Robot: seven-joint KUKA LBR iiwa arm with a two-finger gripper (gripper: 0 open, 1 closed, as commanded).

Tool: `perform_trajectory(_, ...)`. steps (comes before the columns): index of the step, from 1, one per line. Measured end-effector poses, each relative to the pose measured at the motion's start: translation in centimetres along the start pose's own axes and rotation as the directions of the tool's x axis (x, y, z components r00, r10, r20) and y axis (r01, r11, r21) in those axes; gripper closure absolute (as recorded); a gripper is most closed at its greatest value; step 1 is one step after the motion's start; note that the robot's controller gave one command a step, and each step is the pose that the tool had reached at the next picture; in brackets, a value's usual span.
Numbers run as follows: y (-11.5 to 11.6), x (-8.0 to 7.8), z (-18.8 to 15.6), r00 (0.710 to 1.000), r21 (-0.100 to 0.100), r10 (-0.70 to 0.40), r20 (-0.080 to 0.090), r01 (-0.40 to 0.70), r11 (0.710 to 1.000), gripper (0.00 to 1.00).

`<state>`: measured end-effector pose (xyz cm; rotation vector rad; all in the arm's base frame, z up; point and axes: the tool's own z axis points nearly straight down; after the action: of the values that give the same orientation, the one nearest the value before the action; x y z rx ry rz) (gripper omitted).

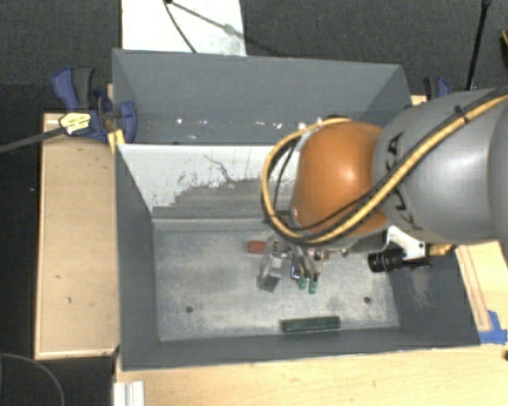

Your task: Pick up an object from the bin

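- Grey metal bin (195, 286) sits with its floor largely bare, only a few small things lying loose on it.
- Reaching in from the right, the silver arm (457, 176) crosses the bin's far right corner, an orange cover (334, 176) at its wrist and a yellow-and-black cable (273, 194) looping round it.
- Below the cover, the end effector (289, 271) hangs low over the middle of the floor; whether it is apart or together cannot be told from this angle, and nothing can be made out between its tips.
- A flat dark green bar (310, 324) lies along the front wall, near the end effector but apart from it.
- A small reddish-brown piece (256, 246) lies just beside the end effector, on its left and toward the back wall; it looks the likeliest pick, though that is a judgement.
- The step in hand appears to be the descent to the grasp, with no lift yet made.
- The next move calls for centring over one piece, closing on it squarely and raising it clear of the walls; a flat thing on bare metal may slip.
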<state>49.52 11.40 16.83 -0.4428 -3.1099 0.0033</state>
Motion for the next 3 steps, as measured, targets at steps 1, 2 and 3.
perform_trajectory(1, -6.1, -4.4, 2.1, 0.999, 0.001, 0.052, 0.001, -0.052, 0.999, 1.0)
perform_trajectory(2, -5.7, -4.3, 2.0, 0.999, -0.003, 0.05, 0.001, -0.05, 0.999, 0.0)
perform_trajectory(3, -5.9, -9.5, 10.1, 1.0, -0.003, 0.028, 0.006, -0.028, 1.0, 0.0)
